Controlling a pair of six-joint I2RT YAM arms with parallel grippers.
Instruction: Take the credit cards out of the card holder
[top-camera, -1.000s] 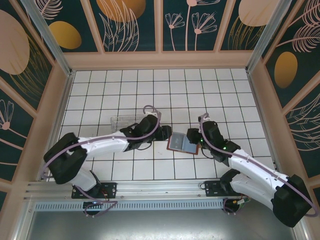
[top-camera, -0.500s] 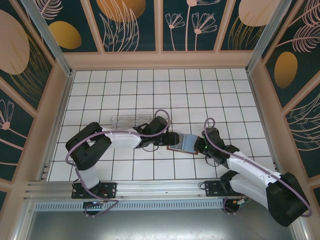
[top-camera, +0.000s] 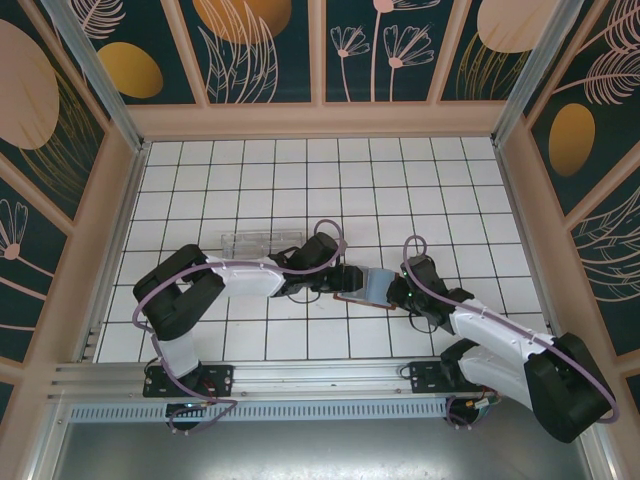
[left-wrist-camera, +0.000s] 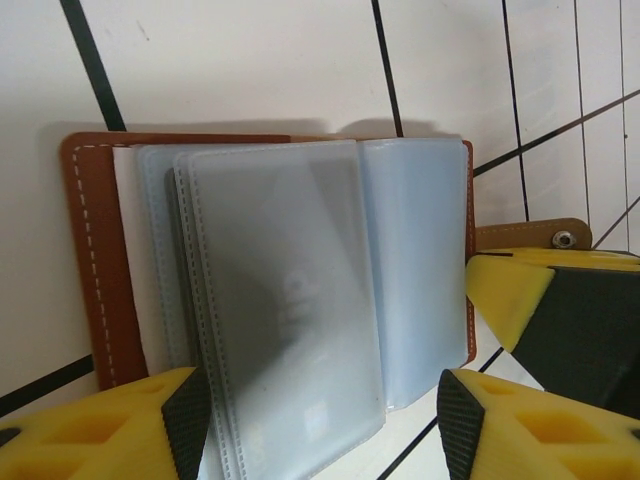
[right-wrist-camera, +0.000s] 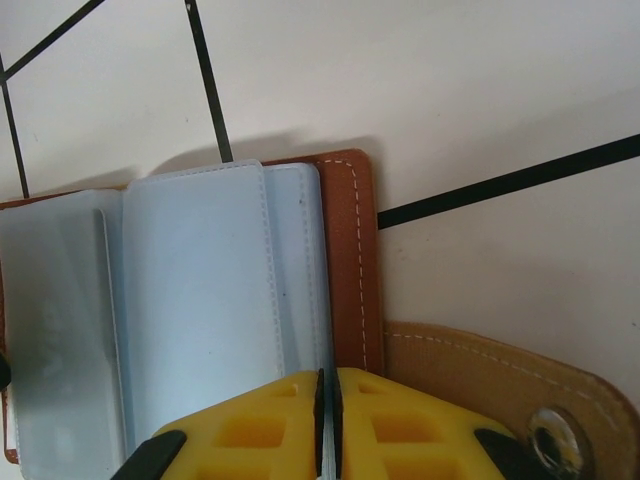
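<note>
1. Left gripper: fingers apart, one either side of the lower edge of the clear sleeves, holding nothing.
2. Right gripper: fingers pressed together over the holder's near edge, beside the snap strap. They may be pinching a sleeve or the cover, but the contact is hidden under the pads.
3. Card holder: lies open and flat on the tiled table between the two grippers, brown cover down, blue-grey sleeves fanned upward. A grey card seems to sit in the front sleeve. No card is out yet.
4. Clear plastic box: behind the left arm, well apart from the holder.
5. Risks:
   - The left fingers could close on the whole sleeve stack and lift the holder rather than a card.
   - If the right's hold is weak, the holder would slide on the smooth tile.
   - A hard pull could strain the sleeve seams.
</note>
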